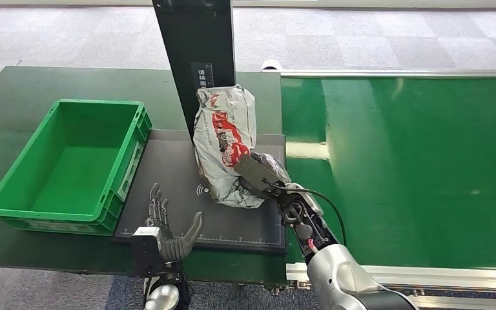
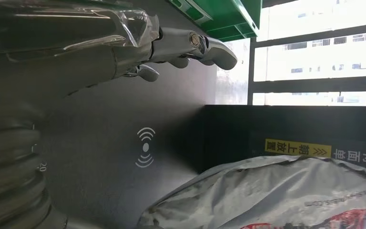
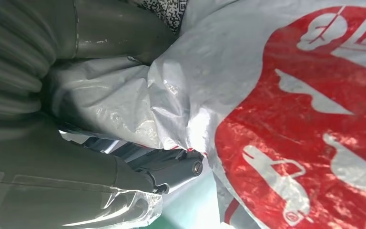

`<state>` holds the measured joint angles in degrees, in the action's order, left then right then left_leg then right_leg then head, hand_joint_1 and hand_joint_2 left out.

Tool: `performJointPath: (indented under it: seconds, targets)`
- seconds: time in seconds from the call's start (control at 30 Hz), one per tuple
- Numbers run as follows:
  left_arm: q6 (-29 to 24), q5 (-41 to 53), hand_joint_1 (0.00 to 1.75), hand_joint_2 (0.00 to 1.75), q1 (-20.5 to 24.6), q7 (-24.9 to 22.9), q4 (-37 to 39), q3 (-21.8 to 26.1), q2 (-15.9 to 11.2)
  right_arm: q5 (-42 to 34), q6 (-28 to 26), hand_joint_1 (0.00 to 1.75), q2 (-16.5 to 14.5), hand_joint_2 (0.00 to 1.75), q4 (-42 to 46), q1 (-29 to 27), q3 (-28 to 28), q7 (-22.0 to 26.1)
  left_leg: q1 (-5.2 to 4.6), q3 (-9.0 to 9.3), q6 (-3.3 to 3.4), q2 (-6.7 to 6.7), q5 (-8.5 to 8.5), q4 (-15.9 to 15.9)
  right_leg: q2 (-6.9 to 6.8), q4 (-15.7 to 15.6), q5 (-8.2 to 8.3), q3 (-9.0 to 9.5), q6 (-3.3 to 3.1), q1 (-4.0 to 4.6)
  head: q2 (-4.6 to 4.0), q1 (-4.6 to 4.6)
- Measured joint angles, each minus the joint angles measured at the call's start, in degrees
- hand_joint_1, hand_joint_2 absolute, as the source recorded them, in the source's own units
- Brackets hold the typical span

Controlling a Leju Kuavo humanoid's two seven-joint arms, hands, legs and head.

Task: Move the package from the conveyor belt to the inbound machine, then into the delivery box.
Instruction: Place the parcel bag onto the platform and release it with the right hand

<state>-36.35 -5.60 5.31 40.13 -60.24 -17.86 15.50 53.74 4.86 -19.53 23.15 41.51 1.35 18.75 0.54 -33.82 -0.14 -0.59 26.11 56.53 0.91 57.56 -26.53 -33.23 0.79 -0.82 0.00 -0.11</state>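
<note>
**Package on the inbound machine, right hand holding it**

You have the green conveyor belt (image 1: pixel 413 168) on the right and the dark green surface (image 1: pixel 13 97) on the left. On that surface sits the green delivery box (image 1: pixel 71 165), just beside the black inbound machine (image 1: pixel 181 187) with its upright black post (image 1: pixel 197 58). The grey-and-red package (image 1: pixel 226 142) stands on the machine's pad, leaning against the post. Your right hand (image 1: pixel 261 174) clutches its lower end. Your left hand (image 1: pixel 165 226) hovers over the pad's near edge, fingers spread, holding nothing.
</note>
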Motion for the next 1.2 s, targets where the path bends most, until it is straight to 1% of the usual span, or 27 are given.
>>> performJointPath:
  seconds: [0.07, 0.17, 0.23, 0.3, 0.37, 0.47, 0.6, 0.73, 0.8, 1.0, 1.2]
  targets:
    - [0.0, -0.2, 0.00, 1.75, 0.0, 0.0, 0.0, 0.0, 0.0, -6.5, 0.8, 1.75, -0.6, 1.75, 1.0, -1.6, -3.8, -0.6, 0.01, 0.01, -0.01, 0.02, 0.01, 0.0, 0.03, 0.0, -0.01, -0.02, -0.01, 0.03, 0.00, -0.01]
    - [0.2, -0.6, 0.00, 1.75, 0.0, 0.0, 0.0, 0.0, 0.0, -16.2, -0.4, 1.75, -1.3, 1.75, 3.3, -4.5, -12.5, -3.0, 0.03, 0.01, -0.05, 0.01, 0.04, 0.0, 0.03, 0.0, -0.04, -0.03, -0.06, 0.06, 0.00, -0.01]
    - [0.3, -0.7, 0.00, 1.75, 0.0, 0.0, 0.0, 0.0, 0.0, -19.4, -2.0, 1.75, -1.5, 1.75, 4.3, -5.9, -18.1, -4.3, 0.03, 0.00, -0.08, 0.02, 0.05, 0.0, 0.03, 0.0, -0.06, -0.04, -0.08, 0.06, 0.00, -0.01]
    - [0.3, -0.9, 0.00, 1.75, 0.0, 0.0, 0.0, 0.0, 0.0, -20.3, -3.5, 0.87, -1.5, 1.75, 4.8, -6.9, -21.8, -4.7, 0.03, 0.00, -0.08, 0.01, 0.05, 0.0, 0.01, 0.0, -0.07, -0.03, -0.08, 0.06, 0.00, 0.00]
    - [0.3, -1.1, 0.00, 1.75, 0.0, 0.0, 0.0, 0.0, 0.0, -20.6, -4.9, 0.00, -1.4, 1.75, 5.2, -7.5, -24.0, -4.9, 0.02, 0.00, -0.08, 0.00, 0.05, 0.0, 0.01, 0.0, -0.07, -0.02, -0.08, 0.05, 0.00, 0.01]
    - [-0.2, -1.2, 0.00, 1.75, 0.0, 0.0, 0.0, 0.0, 0.0, -20.5, -6.7, 0.00, -1.4, 1.75, 5.9, -8.1, -25.7, -5.1, 0.01, 0.00, -0.07, 0.00, 0.05, 0.0, 0.01, 0.0, -0.06, -0.01, -0.08, 0.04, 0.00, -0.01]
    - [-1.7, -2.3, 0.00, 1.75, 0.0, 0.0, -0.1, 0.0, 0.0, -19.4, -7.5, 0.00, -1.4, 1.75, 6.6, -8.6, -26.2, -4.7, 0.02, 0.01, -0.07, -0.01, 0.05, 0.0, 0.01, 0.0, -0.05, 0.00, -0.08, 0.04, 0.00, 0.00]
    - [-3.0, -1.8, 0.00, 1.75, -0.1, 0.0, -0.2, 0.1, 0.0, -19.1, -8.0, 0.00, -1.4, 1.75, 7.7, -9.7, -26.7, -1.3, 0.02, 0.01, -0.08, -0.01, 0.05, 0.0, 0.01, 0.0, -0.06, -0.01, -0.08, 0.05, 0.00, 0.01]
    - [-3.1, -0.7, 0.00, 1.75, -0.3, 0.0, -0.6, 0.3, 0.0, -19.2, -9.3, 0.00, -1.4, 1.75, 8.8, -10.4, -26.8, 0.2, 0.03, 0.00, -0.08, -0.01, 0.05, 0.0, 0.01, 0.0, -0.06, -0.01, -0.08, 0.06, 0.00, 0.01]
    - [-3.2, 3.6, 0.00, 1.75, -1.8, 0.0, -2.6, 1.4, 0.0, -20.4, -15.7, 0.00, -1.2, 1.75, 14.6, -13.6, -25.4, 2.7, 0.02, 0.00, -0.08, -0.01, 0.07, 0.0, 0.00, 0.0, -0.07, -0.01, -0.09, 0.05, 0.00, 0.01]
    - [-3.3, 9.3, 0.00, 1.75, -4.6, 0.0, -4.0, 3.8, 0.3, -22.5, -25.8, 0.00, -0.9, 1.75, 24.5, -18.5, -20.8, 6.3, 0.02, -0.01, -0.09, -0.01, 0.08, 0.0, 0.00, 0.0, -0.07, 0.00, -0.09, 0.05, 0.00, 0.03]
